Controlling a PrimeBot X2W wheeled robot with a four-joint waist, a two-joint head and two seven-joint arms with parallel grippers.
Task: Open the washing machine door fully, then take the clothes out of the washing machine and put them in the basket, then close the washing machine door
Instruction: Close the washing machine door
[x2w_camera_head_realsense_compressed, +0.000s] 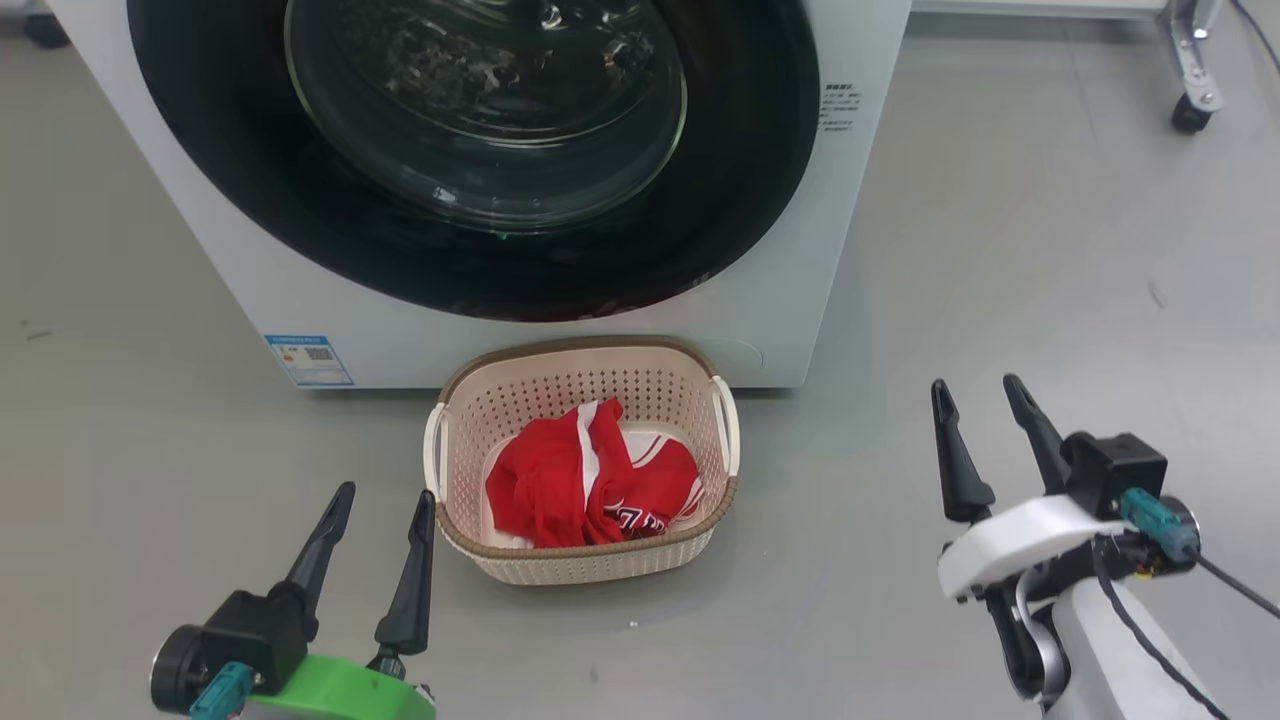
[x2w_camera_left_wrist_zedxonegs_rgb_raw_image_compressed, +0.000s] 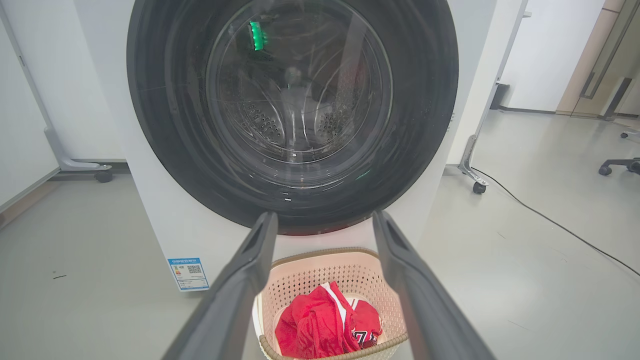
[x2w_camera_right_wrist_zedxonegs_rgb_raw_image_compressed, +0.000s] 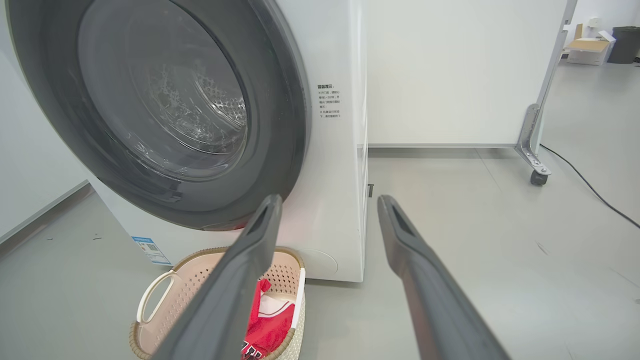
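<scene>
The white washing machine (x2w_camera_head_realsense_compressed: 300, 300) stands ahead, its round black door (x2w_camera_head_realsense_compressed: 250, 190) lying shut against the front, glass window (x2w_camera_head_realsense_compressed: 480, 110) in the middle. On the floor just before it sits the cream basket (x2w_camera_head_realsense_compressed: 585, 560) holding the crumpled red clothes (x2w_camera_head_realsense_compressed: 570, 480). My left gripper (x2w_camera_head_realsense_compressed: 385, 495) is open, low and left of the basket, nothing between its fingers. My right gripper (x2w_camera_head_realsense_compressed: 975, 390) is open too, well to the basket's right, empty. The left wrist view looks at the door (x2w_camera_left_wrist_zedxonegs_rgb_raw_image_compressed: 165, 125) and the clothes (x2w_camera_left_wrist_zedxonegs_rgb_raw_image_compressed: 320, 325) in the basket (x2w_camera_left_wrist_zedxonegs_rgb_raw_image_compressed: 310, 275); the right wrist view shows door (x2w_camera_right_wrist_zedxonegs_rgb_raw_image_compressed: 280, 125) and basket (x2w_camera_right_wrist_zedxonegs_rgb_raw_image_compressed: 170, 290).
Grey floor (x2w_camera_head_realsense_compressed: 1050, 250) surrounds the machine. A wheeled white partition frame (x2w_camera_head_realsense_compressed: 1190, 100) stands at the back right, with a black cable (x2w_camera_left_wrist_zedxonegs_rgb_raw_image_compressed: 550, 220) running across the floor beyond it. A blue label (x2w_camera_head_realsense_compressed: 310, 360) marks the machine's lower left corner.
</scene>
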